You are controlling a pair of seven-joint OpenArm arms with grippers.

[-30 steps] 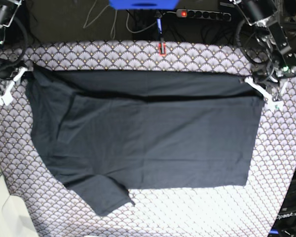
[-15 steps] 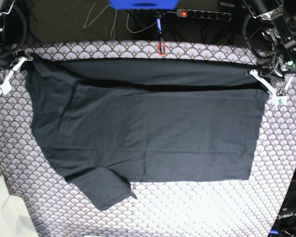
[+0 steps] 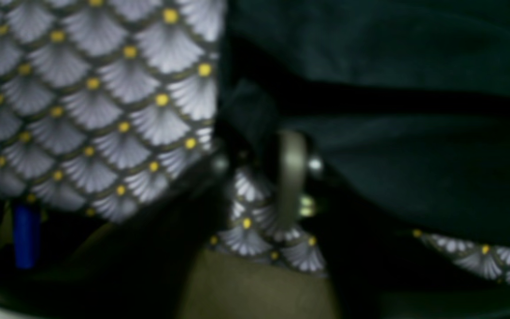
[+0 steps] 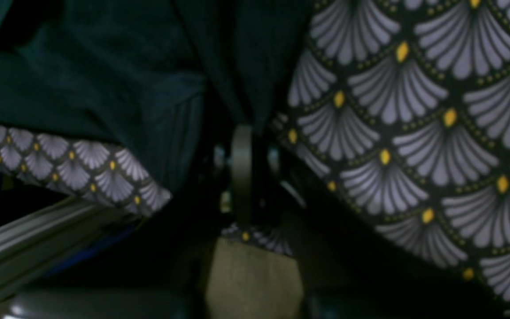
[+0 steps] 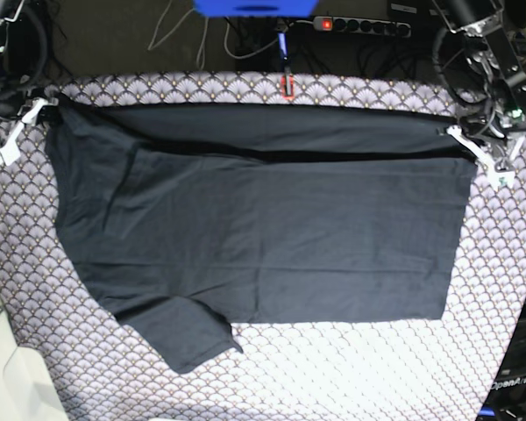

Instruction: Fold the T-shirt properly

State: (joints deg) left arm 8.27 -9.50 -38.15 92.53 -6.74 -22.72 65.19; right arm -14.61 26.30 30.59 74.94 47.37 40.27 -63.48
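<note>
t-shirt (image 5: pixel 272 228) | between left claw (image 3: pixel 261 159) tips: partly open, hold unclear | at right claw (image 4: pixel 255 148): opening, hold unclear

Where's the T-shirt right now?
Base view: the black T-shirt is spread across the middle of the scallop-patterned tablecloth, between the left end effector and the right end effector.

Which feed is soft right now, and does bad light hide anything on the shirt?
Left wrist: claw parts blurred, shirt near black under dim light. Right wrist: claw parts blurred too, tablecloth crisp. Base: brighter, tablecloth washed out near the bottom.
</note>
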